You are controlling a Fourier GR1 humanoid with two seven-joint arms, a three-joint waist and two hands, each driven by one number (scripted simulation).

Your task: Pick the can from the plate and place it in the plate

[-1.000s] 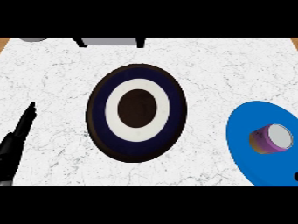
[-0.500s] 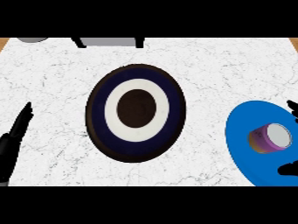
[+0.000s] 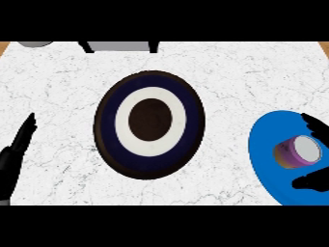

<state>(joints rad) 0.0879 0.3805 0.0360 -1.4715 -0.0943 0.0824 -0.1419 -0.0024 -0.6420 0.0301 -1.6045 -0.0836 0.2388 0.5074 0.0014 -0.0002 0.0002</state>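
Head view, can [image 3: 297, 151] standing lid up, blue plate [image 3: 267, 144] at 4 o'clock edge, right hand [image 3: 326, 133] spread around can.

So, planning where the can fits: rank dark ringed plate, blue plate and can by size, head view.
Largest: dark ringed plate or blue plate, unsure, since the blue one is cut off at the edge.
Smallest: can.
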